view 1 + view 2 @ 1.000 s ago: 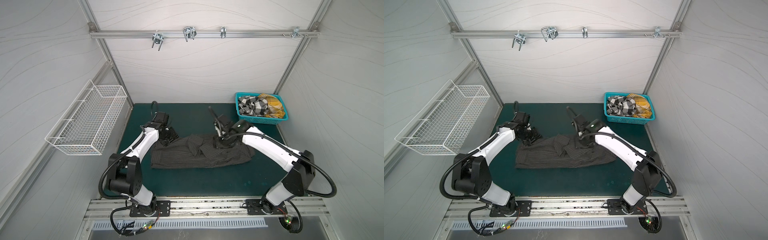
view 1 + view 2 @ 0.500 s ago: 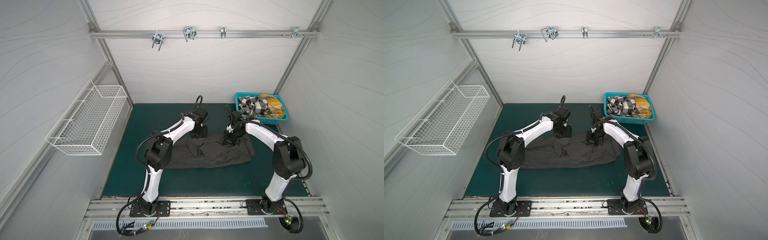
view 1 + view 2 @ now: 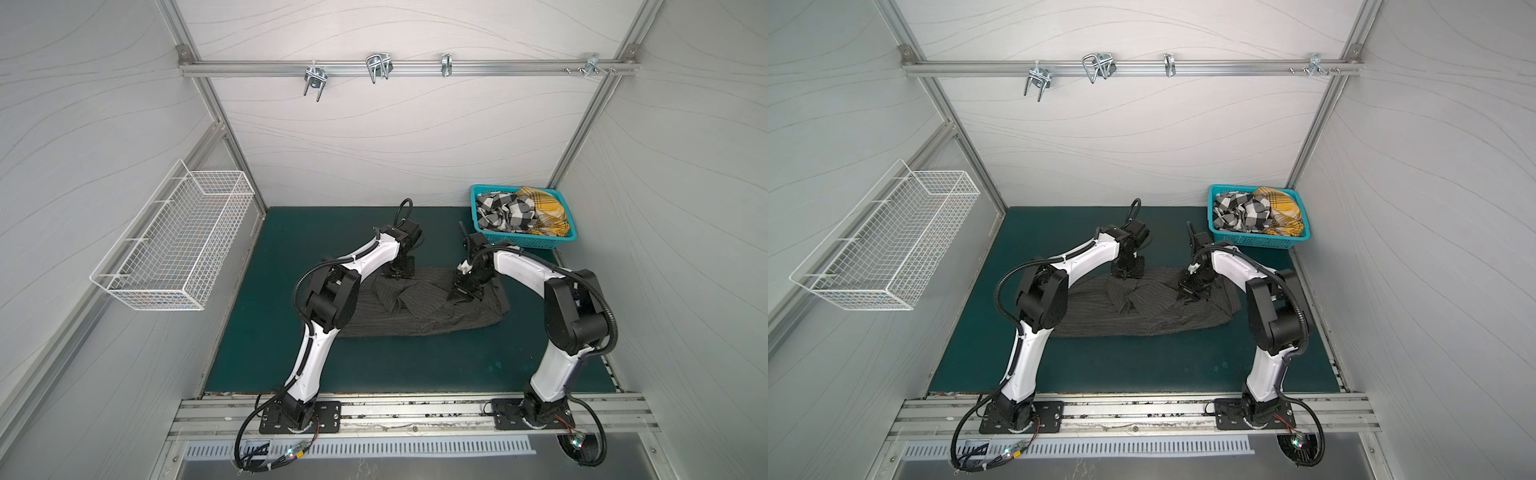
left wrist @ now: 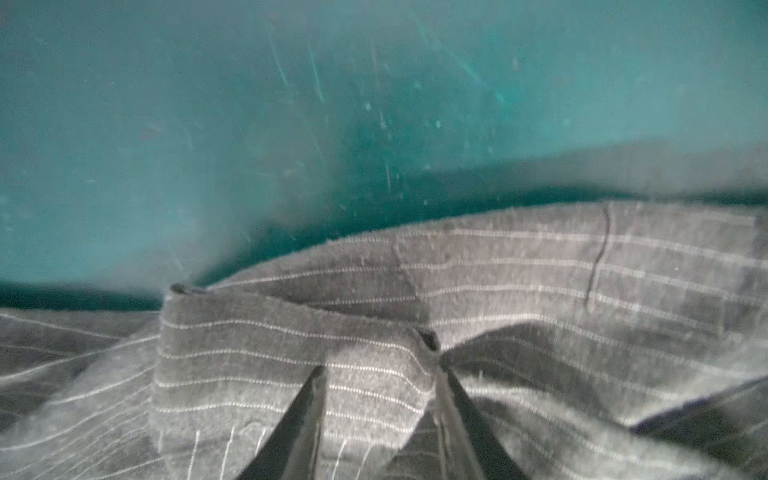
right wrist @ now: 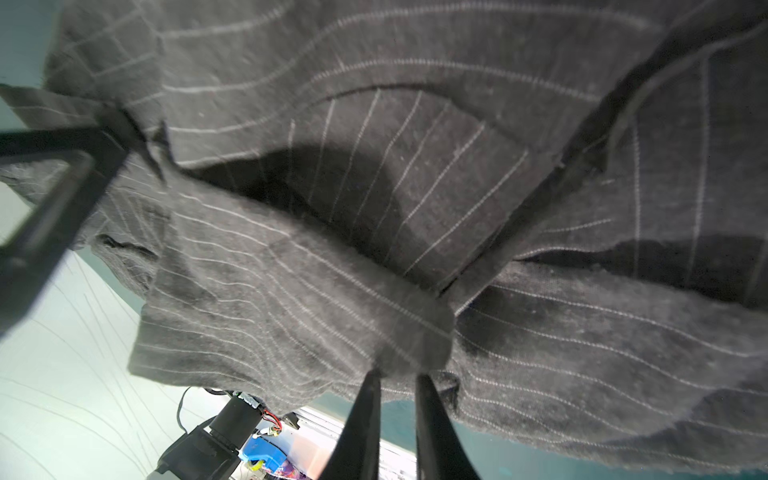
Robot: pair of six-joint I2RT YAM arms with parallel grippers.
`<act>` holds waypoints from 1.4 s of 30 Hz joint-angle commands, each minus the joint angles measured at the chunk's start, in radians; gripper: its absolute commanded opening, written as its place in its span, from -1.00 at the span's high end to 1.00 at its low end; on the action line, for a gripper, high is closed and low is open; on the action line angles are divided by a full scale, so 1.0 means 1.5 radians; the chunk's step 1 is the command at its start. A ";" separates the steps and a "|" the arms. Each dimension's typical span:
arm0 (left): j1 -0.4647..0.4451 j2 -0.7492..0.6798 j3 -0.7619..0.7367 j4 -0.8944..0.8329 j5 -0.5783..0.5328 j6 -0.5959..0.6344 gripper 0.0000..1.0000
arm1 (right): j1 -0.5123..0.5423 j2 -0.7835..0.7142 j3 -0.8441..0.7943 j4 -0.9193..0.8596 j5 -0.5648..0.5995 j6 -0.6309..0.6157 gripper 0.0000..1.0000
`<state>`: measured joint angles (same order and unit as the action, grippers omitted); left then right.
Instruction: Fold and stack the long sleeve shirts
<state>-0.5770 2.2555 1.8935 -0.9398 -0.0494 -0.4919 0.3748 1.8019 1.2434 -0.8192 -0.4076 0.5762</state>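
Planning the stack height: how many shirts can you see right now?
3. The charcoal pinstriped shirt lies on the green mat; the black-and-white checked shirt and the mustard plaid shirt sit crumpled in the teal basket. More could be buried underneath them.

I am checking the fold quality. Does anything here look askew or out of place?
Yes. The pinstriped shirt lies crumpled on the green mat, bunched into twisted ridges at its middle instead of flat.
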 commanded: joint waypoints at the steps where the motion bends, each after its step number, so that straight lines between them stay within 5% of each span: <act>1: 0.001 0.037 0.042 -0.021 -0.021 -0.016 0.19 | -0.004 -0.002 -0.010 0.002 -0.011 -0.005 0.64; 9: -0.007 0.047 0.042 -0.023 0.010 -0.021 0.07 | -0.008 -0.008 -0.013 0.006 -0.014 -0.005 0.63; 18: -0.007 0.043 0.037 -0.035 -0.018 -0.042 1.00 | -0.013 -0.016 -0.016 0.004 -0.012 -0.005 0.67; 23: -0.007 -0.046 0.058 -0.062 -0.036 -0.036 1.00 | -0.019 -0.031 -0.003 -0.002 -0.007 -0.010 0.70; 28: -0.007 -0.230 0.045 -0.014 -0.039 0.021 1.00 | -0.033 -0.075 0.058 -0.031 0.005 -0.020 0.61; 34: -0.005 -0.460 -0.131 0.231 0.126 0.127 1.00 | -0.046 -0.140 0.155 -0.021 -0.025 -0.014 -0.24; 38: -0.003 -0.521 -0.208 0.287 0.265 0.182 1.00 | -0.049 -0.135 0.239 -0.044 -0.087 -0.013 -0.43; 42: 0.050 -0.569 -0.319 0.397 0.408 0.144 1.00 | -0.045 -0.151 0.275 -0.046 -0.099 -0.007 -0.52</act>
<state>-0.5514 1.3811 1.5139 -0.4694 0.3496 -0.2871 0.3069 1.6032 1.6386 -0.8459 -0.5083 0.5571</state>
